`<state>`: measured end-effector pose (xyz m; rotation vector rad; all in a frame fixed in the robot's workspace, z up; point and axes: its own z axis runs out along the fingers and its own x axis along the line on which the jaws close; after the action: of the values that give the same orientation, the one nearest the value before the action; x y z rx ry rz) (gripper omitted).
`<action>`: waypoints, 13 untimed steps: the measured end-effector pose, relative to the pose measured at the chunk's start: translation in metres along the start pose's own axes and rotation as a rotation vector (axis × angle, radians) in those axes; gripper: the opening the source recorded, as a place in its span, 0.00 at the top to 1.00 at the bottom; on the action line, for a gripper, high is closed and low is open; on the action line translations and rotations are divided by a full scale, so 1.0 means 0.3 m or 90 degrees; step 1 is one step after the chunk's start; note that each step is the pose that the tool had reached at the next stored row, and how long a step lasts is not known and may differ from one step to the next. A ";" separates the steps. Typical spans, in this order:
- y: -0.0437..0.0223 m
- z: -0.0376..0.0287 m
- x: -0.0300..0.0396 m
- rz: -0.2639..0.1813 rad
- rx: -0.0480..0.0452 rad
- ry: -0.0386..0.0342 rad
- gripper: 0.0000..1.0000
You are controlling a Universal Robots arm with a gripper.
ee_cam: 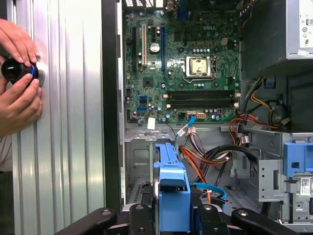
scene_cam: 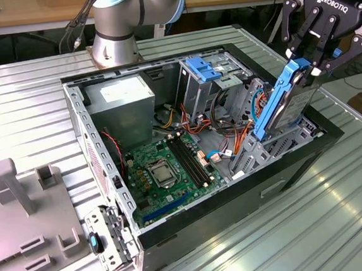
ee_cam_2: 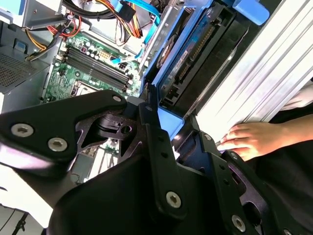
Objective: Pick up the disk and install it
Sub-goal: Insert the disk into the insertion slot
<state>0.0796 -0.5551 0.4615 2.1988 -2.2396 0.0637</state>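
Ribbed silver metal worktop [scene_cam: 26,104] carries an open computer case [scene_cam: 237,200] lying on its side, black walls up. Inside lie a green motherboard [scene_cam: 165,175], a grey power supply box [scene_cam: 124,99] with a white label, a metal cage [scene_cam: 204,70] topped by a blue plastic tab, and a tangle of orange, red and black cables [scene_cam: 223,141] between the cage and the drive bay [scene_cam: 277,143]. A grey fixture [scene_cam: 22,206] with upright posts sits on the worktop at the exterior view's left, close beside the case.

At the exterior view's right, the black end effector [scene_cam: 308,61] is closed on the disk [scene_cam: 289,100], its fingers clamping the upper end. The disk stands on end, leaning slightly, dark metal framed by blue side rails. Its lower end reaches down into the grey drive bay at that end of the case, just beside the cables. Whether it is fully seated cannot be told.

In the first wrist view, the disk's blue rail [ee_cam: 171,191] rises between the fingers, and a person's hands [ee_cam: 19,105] hold a round black knob [ee_cam: 17,71] against the worktop outside the case. In the second wrist view, a hand [ee_cam_2: 249,139] rests on the worktop beside the case.
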 end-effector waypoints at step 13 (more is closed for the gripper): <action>0.008 0.014 0.000 0.000 0.0000 0.0000 0.63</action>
<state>0.0775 -0.5551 0.4571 2.1988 -2.2395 0.0637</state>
